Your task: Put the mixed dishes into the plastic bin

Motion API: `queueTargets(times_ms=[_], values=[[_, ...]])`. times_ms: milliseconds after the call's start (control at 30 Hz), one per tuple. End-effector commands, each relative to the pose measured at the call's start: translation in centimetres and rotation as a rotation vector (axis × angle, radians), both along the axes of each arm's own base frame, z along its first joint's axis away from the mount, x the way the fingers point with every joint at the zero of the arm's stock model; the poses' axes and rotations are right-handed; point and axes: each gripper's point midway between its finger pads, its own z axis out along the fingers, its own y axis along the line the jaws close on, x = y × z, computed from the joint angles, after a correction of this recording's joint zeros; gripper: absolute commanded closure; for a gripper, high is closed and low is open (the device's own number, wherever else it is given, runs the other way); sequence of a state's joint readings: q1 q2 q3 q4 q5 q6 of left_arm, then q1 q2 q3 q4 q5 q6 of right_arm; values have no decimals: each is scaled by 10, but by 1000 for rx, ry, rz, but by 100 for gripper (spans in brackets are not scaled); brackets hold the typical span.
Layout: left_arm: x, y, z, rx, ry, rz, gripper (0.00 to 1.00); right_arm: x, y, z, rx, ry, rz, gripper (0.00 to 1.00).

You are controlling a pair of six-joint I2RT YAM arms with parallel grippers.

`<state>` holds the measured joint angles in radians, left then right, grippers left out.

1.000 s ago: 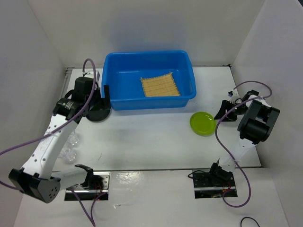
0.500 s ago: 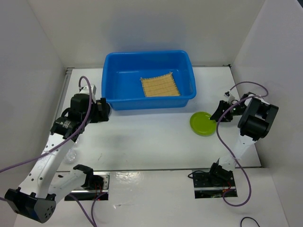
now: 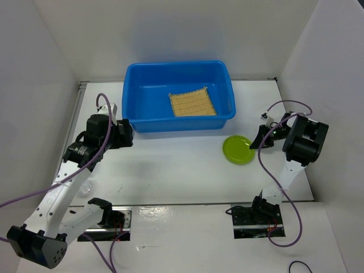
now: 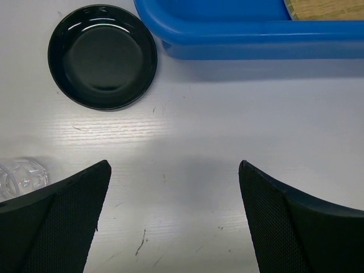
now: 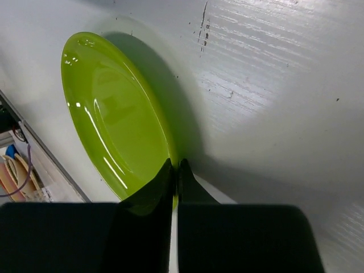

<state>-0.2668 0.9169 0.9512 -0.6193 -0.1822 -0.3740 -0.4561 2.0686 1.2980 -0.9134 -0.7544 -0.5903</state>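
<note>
The plastic bin (image 3: 132, 122) is bright blue and stands at the back middle, with the tan bamboo mat (image 3: 192, 104) lying inside it. A corner of the bin (image 4: 239, 40) shows in the left wrist view. To its right front lies the lime-green plate (image 3: 238, 149). My right gripper (image 3: 257, 138) is shut on the rim of this plate (image 5: 114, 114), fingertips pinching its edge (image 5: 175, 165); that edge looks slightly raised. My left gripper (image 4: 173, 165) hangs open over bare table, near the black plate (image 4: 102, 56). A clear glass cup (image 4: 23, 175) sits at the left.
White walls close in the table on the left, back and right. A dark strip and cables (image 5: 17, 170) run along the table edge beyond the green plate. Both arm bases (image 3: 256, 216) sit at the near edge.
My right gripper has shut on the green plate's rim, and the plate has shifted slightly left. My left arm has come down a little by the bin's left front corner, still open.
</note>
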Motion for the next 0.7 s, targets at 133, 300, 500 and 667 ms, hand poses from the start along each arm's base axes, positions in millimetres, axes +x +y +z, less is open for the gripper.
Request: queueTargets(times_ms=[133, 300, 500, 667], values=[[7, -5, -1, -32, -9, 0, 1, -13, -40, -17, -331, -35, 56, 100], [7, -3, 2, -30, -21, 7, 1, -6, -57, 59, -532, -248, 36, 100], [7, -2, 0, -32, -22, 20, 1, -1, -43, 164, -679, -485, 1, 100], [8, -1, 0, -27, -23, 27, 1, -4, 4, 264, -809, -755, -35, 100]])
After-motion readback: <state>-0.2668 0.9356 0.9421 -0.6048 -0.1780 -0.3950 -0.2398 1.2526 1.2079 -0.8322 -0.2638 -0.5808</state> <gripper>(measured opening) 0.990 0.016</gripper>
